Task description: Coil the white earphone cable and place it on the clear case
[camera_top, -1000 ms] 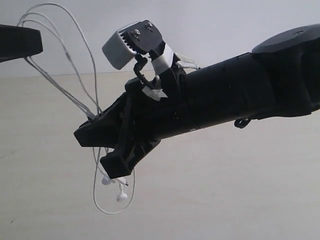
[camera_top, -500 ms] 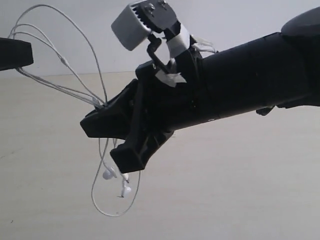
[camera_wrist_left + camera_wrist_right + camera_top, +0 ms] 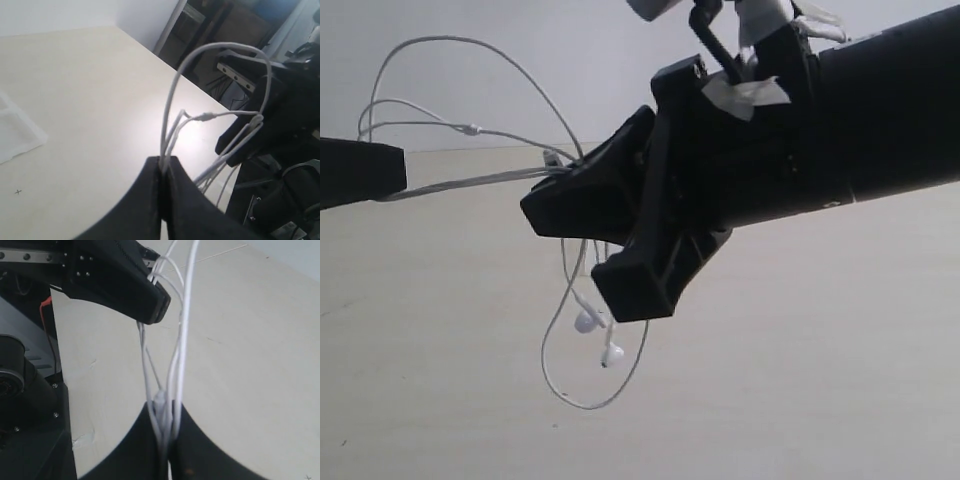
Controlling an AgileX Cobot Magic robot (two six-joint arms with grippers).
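While the left gripper (image 3: 162,161) and right gripper (image 3: 167,412) each pinch the white earphone cable (image 3: 470,130), wind even loops, minding the earbuds (image 3: 587,321) dangling at lower centre.

Soft, even, slightly washed-out light; bright glare patch on the tabletop (image 3: 192,137) in left wrist view; nearest dark parts blurred, underexposed.

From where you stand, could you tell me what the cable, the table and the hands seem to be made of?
The cable: thin white wire, likely smooth plastic or rubber sheathing; it droops in loose loops. The table: pale matte top, perhaps laminate or wood. The left hand and right hand: seemingly black matte plastic.
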